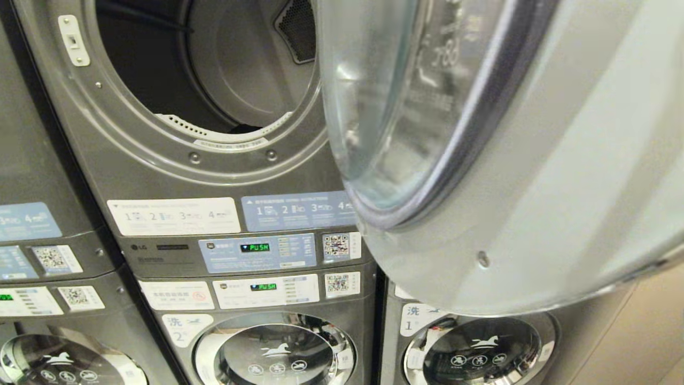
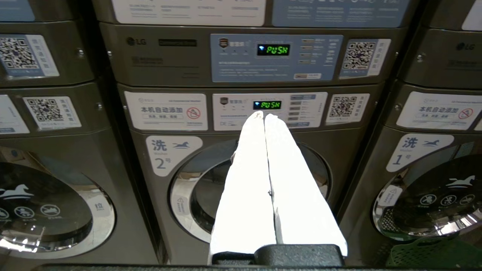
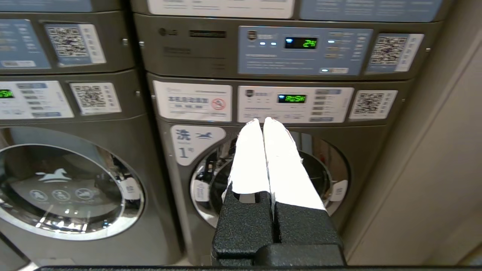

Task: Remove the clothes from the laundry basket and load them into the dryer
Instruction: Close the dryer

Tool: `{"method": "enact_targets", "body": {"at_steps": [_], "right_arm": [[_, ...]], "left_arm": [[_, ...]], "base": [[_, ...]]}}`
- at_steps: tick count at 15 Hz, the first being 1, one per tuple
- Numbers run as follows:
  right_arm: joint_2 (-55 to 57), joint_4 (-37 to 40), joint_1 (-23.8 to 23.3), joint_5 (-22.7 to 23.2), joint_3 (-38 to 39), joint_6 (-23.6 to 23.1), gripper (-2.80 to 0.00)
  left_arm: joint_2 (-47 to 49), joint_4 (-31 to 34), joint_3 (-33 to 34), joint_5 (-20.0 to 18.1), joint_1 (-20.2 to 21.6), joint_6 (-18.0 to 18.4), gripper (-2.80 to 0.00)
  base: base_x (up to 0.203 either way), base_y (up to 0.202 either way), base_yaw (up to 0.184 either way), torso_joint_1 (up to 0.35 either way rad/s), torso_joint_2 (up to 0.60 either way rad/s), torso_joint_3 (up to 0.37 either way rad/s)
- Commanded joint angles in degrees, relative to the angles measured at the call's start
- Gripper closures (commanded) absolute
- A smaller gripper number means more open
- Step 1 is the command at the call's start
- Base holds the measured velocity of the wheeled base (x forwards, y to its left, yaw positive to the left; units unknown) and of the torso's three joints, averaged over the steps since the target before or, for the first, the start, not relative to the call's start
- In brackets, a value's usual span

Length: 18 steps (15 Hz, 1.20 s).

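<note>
The dryer (image 1: 160, 176) is the upper grey machine, with its round drum open and dark inside. Its glass door (image 1: 481, 160) hangs swung out to the right, close to the head camera. A corner of the green laundry basket (image 2: 429, 254) shows low on the floor before washer number 1. No clothes show in any view. My left gripper (image 2: 263, 116) is shut and empty, and it points at washer number 2 (image 2: 158, 233). My right gripper (image 3: 262, 121) is also shut and empty, facing washer number 1 (image 3: 177, 210). Neither arm appears in the head view.
Stacked grey machines stand side by side, each with a control panel (image 1: 256, 254) showing green digits. A beige wall (image 3: 433, 169) runs along the right of the rightmost stack. The open door juts out into the space at head height.
</note>
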Motion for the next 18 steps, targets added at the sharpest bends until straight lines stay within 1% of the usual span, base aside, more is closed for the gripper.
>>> {"method": "enact_targets", "body": {"at_steps": [1,3,8,10,11,12,13,14,16,18], "right_arm": [[0.0,0.0,0.0,0.1,0.0,-0.1,0.0],[0.0,-0.1,0.0,0.1,0.0,-0.1,0.0],[0.0,0.0,0.0,0.4,0.0,-1.0,0.0],[-0.1,0.2,0.1,0.9,-0.1,-3.7,0.0],[0.0,-0.1,0.1,2.2,-0.2,-4.7,0.0],[0.1,-0.2,0.1,3.2,-2.1,-4.7,0.0],[0.8,0.1,0.1,4.9,-6.2,-4.7,0.0],[2.8,0.6,0.1,7.6,-11.6,-4.4,0.0],[12.0,1.1,0.1,13.4,-20.8,-2.4,0.0],[23.5,-0.7,0.2,16.9,-27.0,-0.1,0.0]], "left_arm": [[0.0,0.0,0.1,0.0,0.0,0.0,0.0],[0.0,0.0,0.1,0.0,0.0,0.0,0.0],[0.0,0.0,0.1,0.0,0.0,0.0,0.0],[0.0,0.0,0.1,0.0,-0.1,0.0,0.0],[0.0,0.0,0.1,0.1,0.0,0.0,0.0],[0.0,0.0,0.1,0.0,0.0,0.0,0.0],[0.0,0.0,0.1,0.1,0.0,0.0,0.0],[0.0,0.0,0.1,0.1,0.0,0.0,0.0],[0.0,0.0,0.1,0.0,0.0,0.0,0.0],[0.0,0.0,0.1,0.0,0.0,0.0,0.0]], "base": [[0.0,-0.193,0.005,0.004,0.0,0.004],[0.0,-0.147,-0.002,0.001,0.0,0.002],[0.0,0.0,0.0,0.0,0.0,0.0],[0.0,0.0,0.0,0.0,0.0,0.0],[0.0,0.0,0.0,0.0,0.0,0.0],[0.0,0.0,0.0,0.0,0.0,0.0],[0.0,0.0,0.0,0.0,0.0,0.0],[0.0,0.0,0.0,0.0,0.0,0.0],[0.0,0.0,0.0,0.0,0.0,0.0],[0.0,0.0,0.0,0.0,0.0,0.0]]}}
